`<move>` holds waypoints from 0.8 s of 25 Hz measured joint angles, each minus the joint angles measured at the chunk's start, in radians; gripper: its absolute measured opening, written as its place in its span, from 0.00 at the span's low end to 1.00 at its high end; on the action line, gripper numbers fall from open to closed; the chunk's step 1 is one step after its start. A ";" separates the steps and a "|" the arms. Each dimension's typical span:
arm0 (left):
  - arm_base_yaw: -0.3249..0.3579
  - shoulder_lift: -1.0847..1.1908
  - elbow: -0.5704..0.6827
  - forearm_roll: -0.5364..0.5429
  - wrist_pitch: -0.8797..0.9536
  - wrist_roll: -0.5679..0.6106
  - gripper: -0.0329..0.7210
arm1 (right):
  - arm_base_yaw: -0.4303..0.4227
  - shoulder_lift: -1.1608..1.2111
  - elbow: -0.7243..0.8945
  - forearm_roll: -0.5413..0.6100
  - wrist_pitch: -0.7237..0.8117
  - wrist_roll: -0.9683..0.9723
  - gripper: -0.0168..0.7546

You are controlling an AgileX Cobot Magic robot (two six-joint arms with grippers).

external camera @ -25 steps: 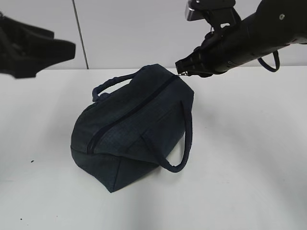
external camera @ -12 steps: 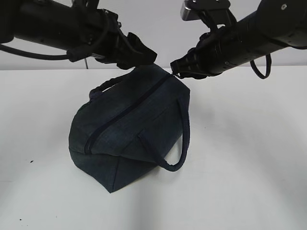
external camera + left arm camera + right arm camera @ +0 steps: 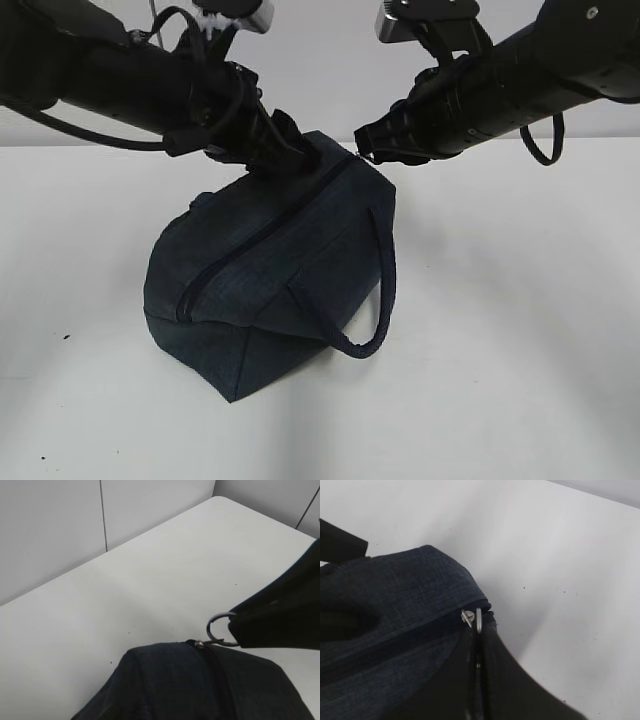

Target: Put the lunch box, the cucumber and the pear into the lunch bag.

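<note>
The dark navy lunch bag (image 3: 270,270) lies on the white table with its top zipper closed. My right gripper (image 3: 368,148) is at the bag's far end, shut on the metal ring pull (image 3: 220,630), which shows edge-on between its fingers in the right wrist view (image 3: 478,619). My left gripper (image 3: 288,152) rests on the bag's far top next to the zipper; its jaws are partly open, though I cannot tell whether they are moving, and they are out of the left wrist view. The bag also fills the lower part of both wrist views (image 3: 200,690) (image 3: 395,595). The lunch box, cucumber and pear are out of view.
The bag's near loop handle (image 3: 382,290) hangs over its right side. White table (image 3: 520,330) lies all round the bag, with a pale wall (image 3: 320,60) close behind. Both arms reach in from opposite sides to the bag's far end.
My left arm has swung in from the left and come down onto the bag's far top. My right gripper has kept its hold on the ring pull, hardly moving.
</note>
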 joint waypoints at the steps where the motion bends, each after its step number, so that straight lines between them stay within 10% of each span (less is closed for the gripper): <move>1: 0.000 0.001 0.000 0.005 -0.003 -0.003 0.50 | 0.000 0.000 0.000 0.002 0.000 -0.002 0.03; 5: 0.000 0.002 0.000 0.030 -0.004 -0.035 0.45 | 0.000 0.000 0.000 0.019 0.000 -0.014 0.03; 10: 0.000 0.003 0.000 0.045 0.024 -0.044 0.09 | 0.000 0.000 0.000 0.055 0.000 -0.035 0.03; 20: 0.000 -0.041 0.001 0.064 0.067 -0.047 0.07 | -0.055 0.064 -0.002 0.113 -0.019 -0.040 0.03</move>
